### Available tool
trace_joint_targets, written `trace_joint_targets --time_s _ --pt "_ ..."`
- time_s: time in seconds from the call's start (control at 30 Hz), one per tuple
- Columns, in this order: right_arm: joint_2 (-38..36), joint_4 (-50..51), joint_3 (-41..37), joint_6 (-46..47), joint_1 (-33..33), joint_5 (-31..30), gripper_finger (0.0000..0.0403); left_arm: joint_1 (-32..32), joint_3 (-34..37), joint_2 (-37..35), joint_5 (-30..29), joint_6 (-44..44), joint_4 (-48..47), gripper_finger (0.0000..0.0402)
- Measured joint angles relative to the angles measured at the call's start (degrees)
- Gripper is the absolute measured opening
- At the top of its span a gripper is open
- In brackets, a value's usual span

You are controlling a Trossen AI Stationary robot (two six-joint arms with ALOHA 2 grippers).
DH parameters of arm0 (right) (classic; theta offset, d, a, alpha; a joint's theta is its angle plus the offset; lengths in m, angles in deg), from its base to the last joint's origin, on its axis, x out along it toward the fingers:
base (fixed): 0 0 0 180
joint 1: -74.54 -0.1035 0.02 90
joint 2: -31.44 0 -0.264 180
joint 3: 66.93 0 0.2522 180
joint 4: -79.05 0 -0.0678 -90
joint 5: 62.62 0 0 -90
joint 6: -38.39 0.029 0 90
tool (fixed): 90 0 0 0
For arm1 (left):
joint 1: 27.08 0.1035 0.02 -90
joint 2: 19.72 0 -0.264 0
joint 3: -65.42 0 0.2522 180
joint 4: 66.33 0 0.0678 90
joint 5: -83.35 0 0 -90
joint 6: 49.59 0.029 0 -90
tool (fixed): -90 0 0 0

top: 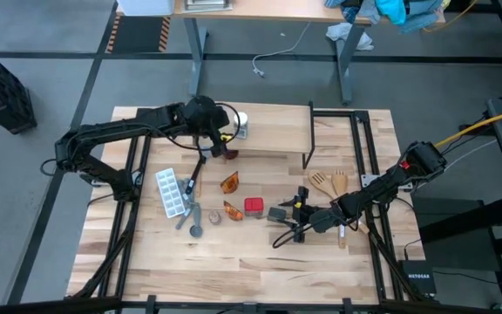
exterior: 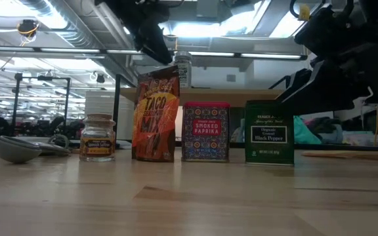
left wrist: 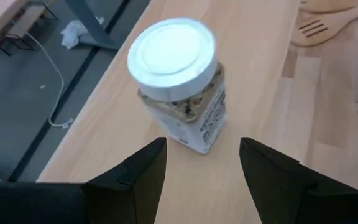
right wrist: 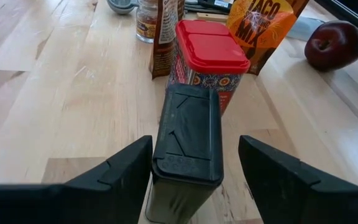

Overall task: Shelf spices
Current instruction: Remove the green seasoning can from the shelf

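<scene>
**One jar shelved, rest waiting**

Standing upright near the left end of the shelf [top: 268,131]: the white-capped jar [left wrist: 180,87], apart from the left gripper [left wrist: 201,162], hovering open just left of it with nothing held. Straddling the black pepper tin [right wrist: 188,140] near the table's [top: 234,262] middle: the right gripper [right wrist: 194,171], fingers spread either side, not visibly squeezing. Waiting on the table beside it: paprika box [right wrist: 207,59], taco mix packets [top: 230,196], small brown-capped jar [exterior: 98,136]. Looking early, most shelving left.
</scene>
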Motion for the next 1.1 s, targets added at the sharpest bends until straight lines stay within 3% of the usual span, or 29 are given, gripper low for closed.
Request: trace_joint_targets --time_s 0.53,1.1 --pt "0.0 0.0 0.0 0.0 0.0 0.4 0.0246 6.5 0.0 0.0 15.6 3.4 2.8 0.0198" --pt "0.0 0.0 0.0 0.3 0.0 2.6 0.0246 6.4 0.0 0.1 15.9 4.2 6.8 0.0198"
